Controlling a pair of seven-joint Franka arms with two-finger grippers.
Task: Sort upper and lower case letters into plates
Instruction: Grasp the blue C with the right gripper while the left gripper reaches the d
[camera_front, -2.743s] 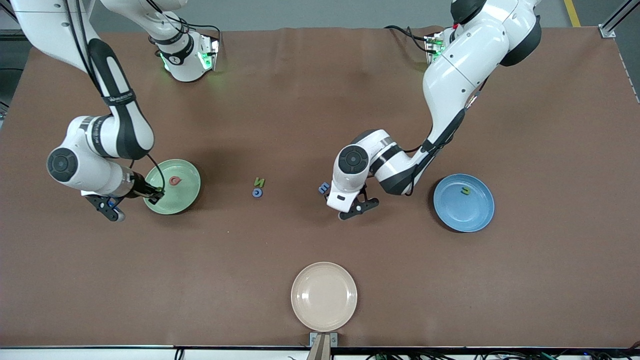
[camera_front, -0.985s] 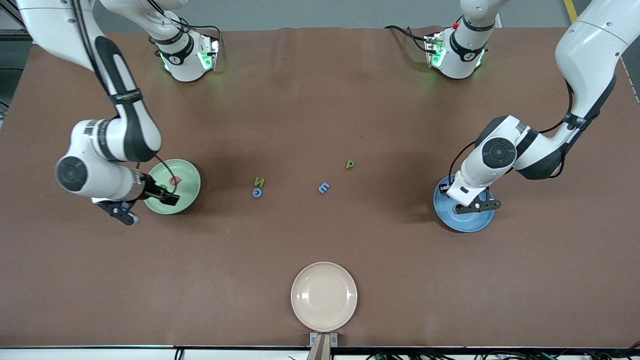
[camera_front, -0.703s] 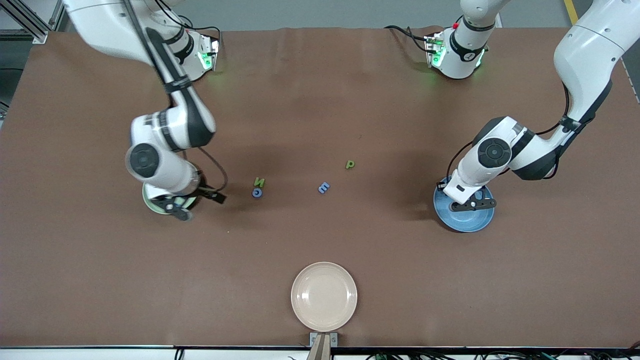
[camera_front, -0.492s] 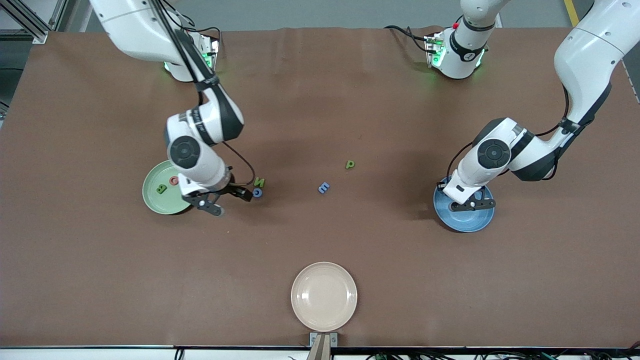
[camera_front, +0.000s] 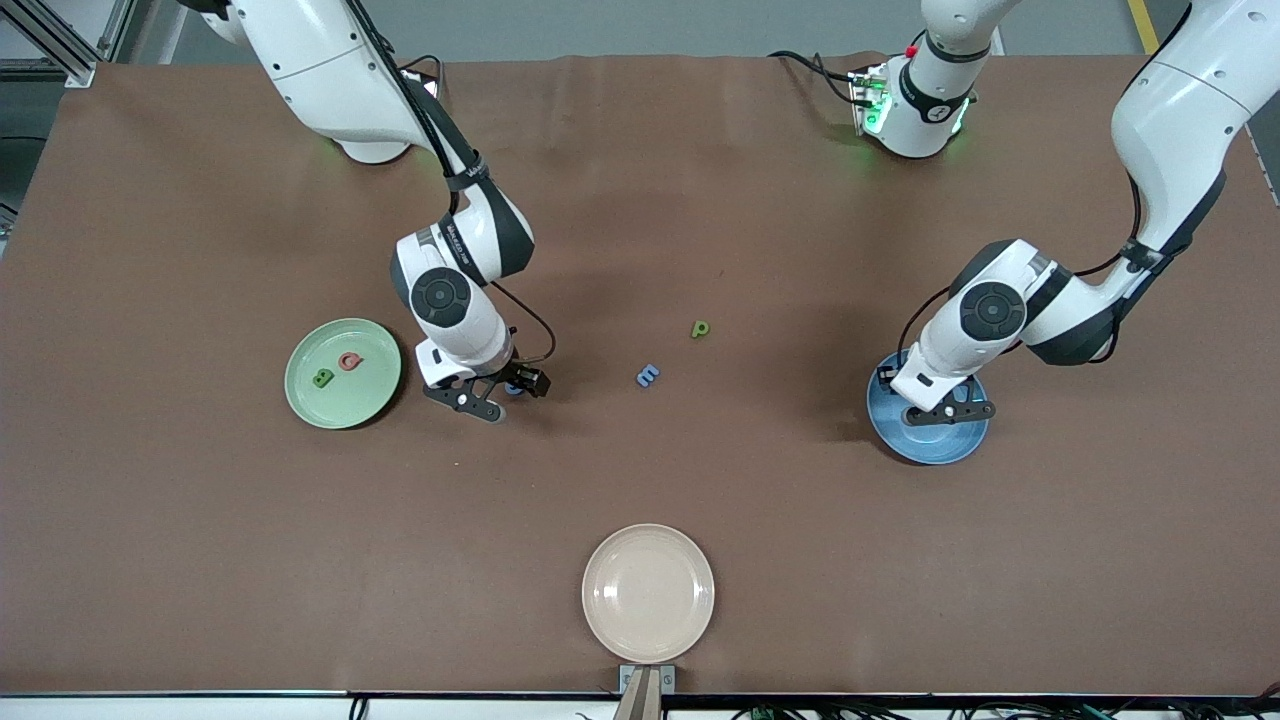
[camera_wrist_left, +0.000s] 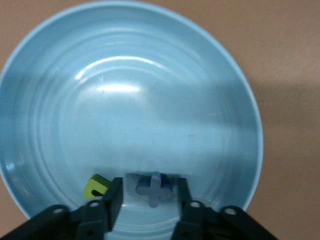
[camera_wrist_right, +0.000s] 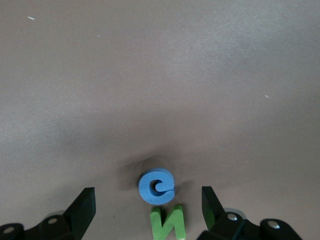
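Note:
The pale green plate (camera_front: 350, 402) holds a green letter (camera_front: 322, 378) and a red letter (camera_front: 350, 361). My right gripper (camera_front: 505, 388) is open and empty, low over a blue "e" (camera_wrist_right: 157, 186) and a green "N" (camera_wrist_right: 167, 223) that lie side by side on the table between its fingers (camera_wrist_right: 82, 210). My left gripper (camera_front: 940, 405) is open over the blue plate (camera_front: 925, 440). In the left wrist view a blue cross-shaped letter (camera_wrist_left: 154, 187) lies on the blue plate (camera_wrist_left: 130, 100) between the fingers (camera_wrist_left: 114, 192), free of both. A green letter (camera_wrist_left: 96, 186) lies beside it.
A blue letter (camera_front: 648, 375) and a green "p" (camera_front: 700, 328) lie on the brown table between the two arms. A cream-beige plate (camera_front: 648, 593) stands at the table edge nearest the front camera.
My right gripper left a green letter in the pale green plate and swung to the blue "e" and green "N". My left gripper came from mid-table to the blue plate and stays there.

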